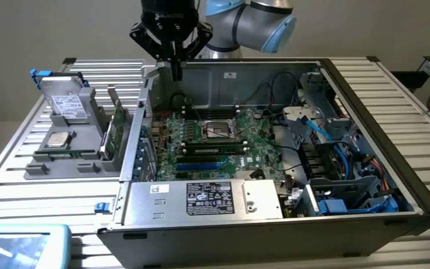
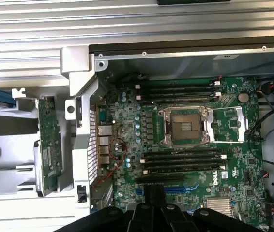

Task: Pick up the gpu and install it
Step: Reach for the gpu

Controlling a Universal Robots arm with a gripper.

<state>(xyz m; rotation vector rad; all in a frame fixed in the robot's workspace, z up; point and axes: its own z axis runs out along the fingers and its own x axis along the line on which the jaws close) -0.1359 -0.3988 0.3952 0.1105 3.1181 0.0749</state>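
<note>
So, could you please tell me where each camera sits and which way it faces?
Exterior view: off the arm, raised, looking down into the open computer case; the arm and the shut gripper show above its far wall.
Wrist view: on the wrist, looking straight down at the motherboard; the gripper's dark body shows.
Shared: the motherboard, its CPU socket and the gripper.

A table [image 1: 394, 84] of ribbed silver slats carries everything; an open computer case [image 1: 275, 238] lies on its side across the middle and the exterior view's right, its inside facing up. Just beside the case, on the exterior view's left, a grey holder [image 1: 65, 167] sits flat on the slats; a small blue clip [image 1: 101, 207] shows on the slats near the case's front corner
</note>
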